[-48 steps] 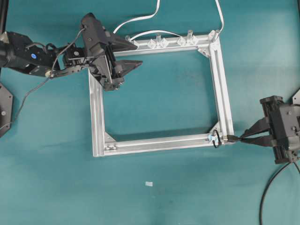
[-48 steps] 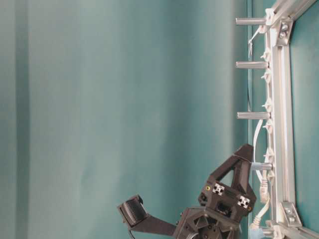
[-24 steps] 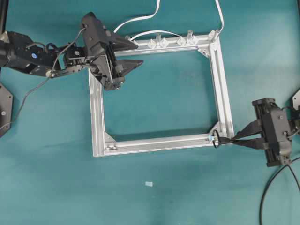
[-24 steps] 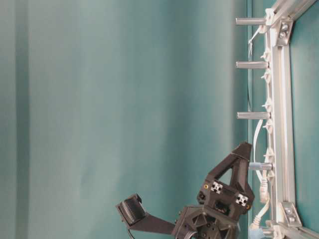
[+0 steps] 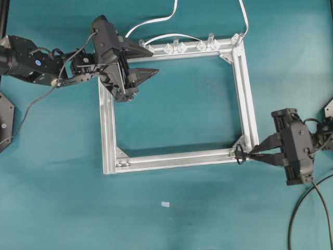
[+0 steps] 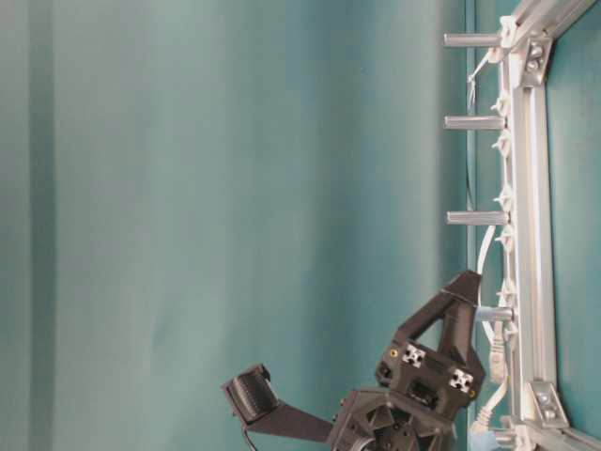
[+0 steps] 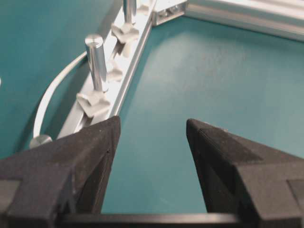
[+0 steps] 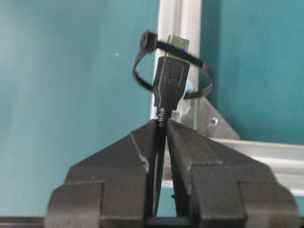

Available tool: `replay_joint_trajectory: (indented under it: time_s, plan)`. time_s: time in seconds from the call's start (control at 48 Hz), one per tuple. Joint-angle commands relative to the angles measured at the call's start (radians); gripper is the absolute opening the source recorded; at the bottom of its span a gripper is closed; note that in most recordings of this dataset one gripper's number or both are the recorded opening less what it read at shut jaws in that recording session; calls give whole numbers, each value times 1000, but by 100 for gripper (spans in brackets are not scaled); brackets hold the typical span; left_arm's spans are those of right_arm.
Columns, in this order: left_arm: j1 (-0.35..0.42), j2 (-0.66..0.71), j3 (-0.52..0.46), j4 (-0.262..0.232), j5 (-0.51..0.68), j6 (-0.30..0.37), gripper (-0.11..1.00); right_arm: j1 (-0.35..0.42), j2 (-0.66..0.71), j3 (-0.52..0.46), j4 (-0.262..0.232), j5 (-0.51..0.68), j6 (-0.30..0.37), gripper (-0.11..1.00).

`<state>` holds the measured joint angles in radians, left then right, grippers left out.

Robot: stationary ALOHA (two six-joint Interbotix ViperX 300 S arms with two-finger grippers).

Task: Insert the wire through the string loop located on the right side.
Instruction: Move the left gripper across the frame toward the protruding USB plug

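Black plug of the wire (image 8: 171, 83) poking its metal tip into the string loop (image 8: 173, 66) at the lower right corner of the silver frame (image 5: 248, 112). Pinched tight just behind the plug by the right gripper (image 8: 161, 130). Rest of the wire trailing off by the right arm. Over at the frame's top left corner, left gripper (image 7: 151, 135) spread apart, holding nothing, beside small metal posts (image 7: 96, 61).

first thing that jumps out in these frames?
The right gripper, shut on the wire, holds its black plug right at the string loop on the aluminium frame's lower right corner, silver tip at the loop's far side. At the upper left corner, the left gripper hangs open, holding nothing.
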<state>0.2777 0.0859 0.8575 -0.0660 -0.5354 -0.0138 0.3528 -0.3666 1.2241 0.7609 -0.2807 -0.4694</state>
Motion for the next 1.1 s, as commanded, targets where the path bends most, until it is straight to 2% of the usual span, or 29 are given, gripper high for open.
replay_joint_trajectory:
  time_s: [0.0,0.25,0.604,0.895,1.083]
  plan:
    - [-6,-20,-18,2,8,-8,61,-14,6,-29,-15,-9,-2,10]
    - [-15,-18,-25,2,11,-8,61,-25,38,-58,-44,-9,-2,10]
    - [-31,17,-57,2,11,-8,61,-32,51,-67,-46,-9,-2,10]
    - [-89,52,-97,3,20,-8,60,-35,51,-67,-46,-9,-2,10]
    - [-137,52,-120,2,67,-9,60,-38,51,-66,-46,-9,-2,10]
